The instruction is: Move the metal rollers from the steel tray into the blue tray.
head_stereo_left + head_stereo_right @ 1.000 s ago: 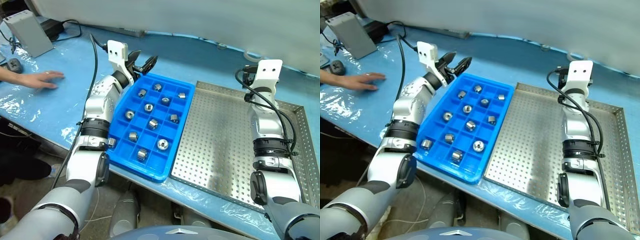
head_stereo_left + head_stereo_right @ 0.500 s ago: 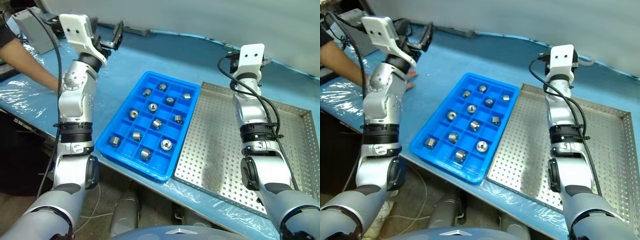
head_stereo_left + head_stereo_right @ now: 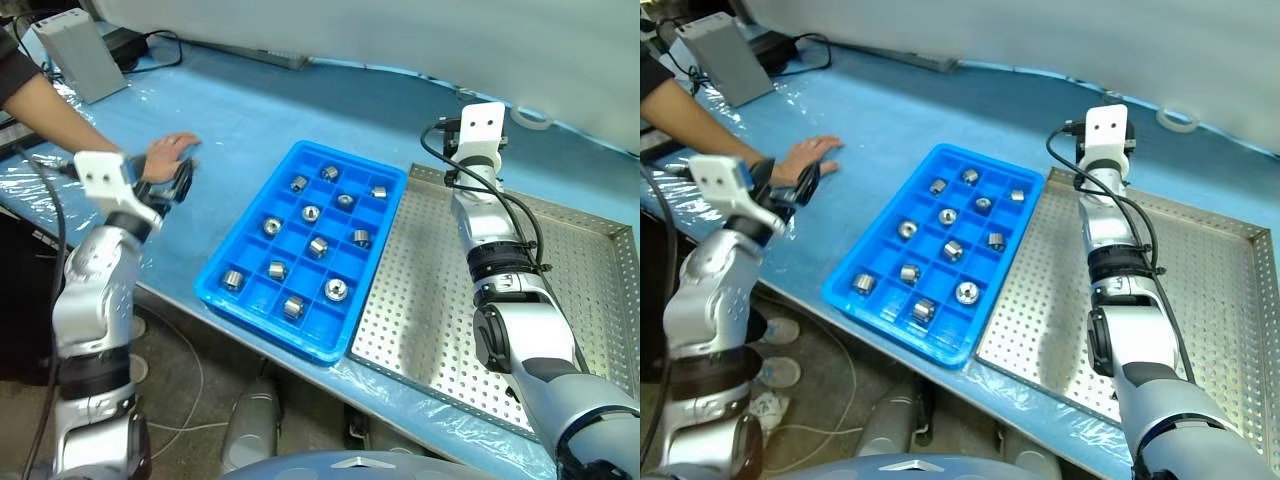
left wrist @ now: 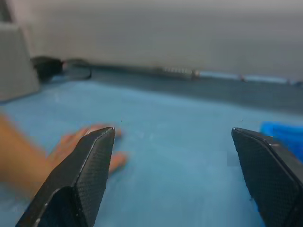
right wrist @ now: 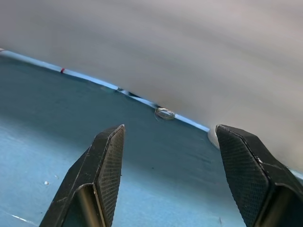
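Rollers (image 3: 335, 290) lay one to a compartment in the blue tray (image 3: 236, 301), about a dozen, well right of the left gripper (image 4: 177, 175), which hung wide open and empty over the table sheet (image 3: 260, 120) beside a person's hand (image 3: 168, 152). Beside the blue tray, the steel tray (image 3: 590, 300) held no rollers. At its far edge the right gripper (image 5: 170, 175) stood open, empty, its fingers hidden behind the wrist in the head views.
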{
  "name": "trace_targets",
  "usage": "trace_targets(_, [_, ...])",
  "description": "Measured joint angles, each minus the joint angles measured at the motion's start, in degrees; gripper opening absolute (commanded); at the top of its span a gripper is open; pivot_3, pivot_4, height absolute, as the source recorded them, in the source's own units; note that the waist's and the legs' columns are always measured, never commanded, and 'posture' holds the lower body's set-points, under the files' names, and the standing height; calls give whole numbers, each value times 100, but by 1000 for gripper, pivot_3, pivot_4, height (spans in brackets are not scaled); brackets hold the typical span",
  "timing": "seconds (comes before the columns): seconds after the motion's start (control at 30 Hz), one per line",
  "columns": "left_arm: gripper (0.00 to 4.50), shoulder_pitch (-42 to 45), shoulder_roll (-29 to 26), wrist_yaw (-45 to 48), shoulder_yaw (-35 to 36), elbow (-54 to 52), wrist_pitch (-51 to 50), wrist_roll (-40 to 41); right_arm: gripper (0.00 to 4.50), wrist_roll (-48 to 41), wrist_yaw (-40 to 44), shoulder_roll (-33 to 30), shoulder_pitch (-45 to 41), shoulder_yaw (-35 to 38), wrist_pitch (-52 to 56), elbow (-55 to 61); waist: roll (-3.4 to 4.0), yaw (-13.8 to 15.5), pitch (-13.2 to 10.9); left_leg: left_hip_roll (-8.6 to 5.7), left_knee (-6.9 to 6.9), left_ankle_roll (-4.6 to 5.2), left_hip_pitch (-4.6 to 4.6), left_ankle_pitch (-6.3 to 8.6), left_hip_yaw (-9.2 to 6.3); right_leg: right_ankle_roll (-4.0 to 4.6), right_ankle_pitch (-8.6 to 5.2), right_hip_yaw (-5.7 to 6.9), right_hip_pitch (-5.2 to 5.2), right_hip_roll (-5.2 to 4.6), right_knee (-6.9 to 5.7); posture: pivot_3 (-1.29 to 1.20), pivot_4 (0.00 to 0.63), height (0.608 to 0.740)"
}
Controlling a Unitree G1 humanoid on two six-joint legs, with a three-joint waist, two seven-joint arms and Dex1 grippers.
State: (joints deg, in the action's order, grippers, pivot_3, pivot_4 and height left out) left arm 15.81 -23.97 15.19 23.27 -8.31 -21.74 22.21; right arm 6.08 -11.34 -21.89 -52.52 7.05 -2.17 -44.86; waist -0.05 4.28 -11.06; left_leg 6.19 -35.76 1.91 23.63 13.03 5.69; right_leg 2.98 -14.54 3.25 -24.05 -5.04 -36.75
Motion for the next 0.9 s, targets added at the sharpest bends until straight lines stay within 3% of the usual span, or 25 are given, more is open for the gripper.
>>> trace_targets(0.17, [4173, -143, -364, -472, 915, 997, 232, -99, 3199, 70, -53, -597, 328, 63, -104, -201, 0, 78, 0, 0, -18, 2, -8, 1, 1, 0, 0, 0, 20, -1, 6, 145, 150, 740])
trace_targets(0.27, [4173, -554, -455, -370, 1093, 1348, 398, -148, 3199, 33, -198, -1035, 422, 324, -139, -672, 0, 88, 0, -2, -25, 10, -16, 6, 1, -1, 0, -2, 40, -3, 13, 128, 150, 740])
trace_targets(0.37, [4173, -1255, -307, 292, 585, 573, 296, 80, 3199, -81, -326, -1281, 432, 575, -138, -1094, -3, 110, -1, -1, -27, 13, -30, 9, 3, -1, 0, -2, 58, -6, 17, 123, 150, 740])
trace_targets(0.5, [4173, -1700, 201, 310, -495, -1080, -234, 258, 3199, -147, -344, -1288, 431, 593, -141, -1171, 0, 102, -4, 18, -26, 22, -56, 14, 15, 1, 1, 1, 77, -3, 4, 127, 150, 740])
trace_targets(0.57, [4173, -1349, 643, -56, -828, -1265, -327, 192, 3199, -146, -318, -1283, 428, 572, -143, -1154, 9, 106, -8, 39, -24, 13, -63, -2, 31, 6, 4, 9, 81, 1, -4, 130, 150, 740])
trace_targets(0.63, [4173, -441, 995, -581, -950, -860, -275, -51, 3199, -139, -238, -1138, 362, 459, -153, -1114, 13, 106, -11, 88, -14, 1, -61, -43, 68, 29, 18, 31, 80, 13, -7, 125, 150, 740])
trace_targets(0.9, [4173, 460, 972, -1105, -506, 471, 238, -272, 3199, -130, -128, -1067, 318, 351, -164, -1009, 23, -28, -7, 112, 4, -27, -42, -63, 95, 29, 27, 31, 55, 31, 10, 121, 150, 740])
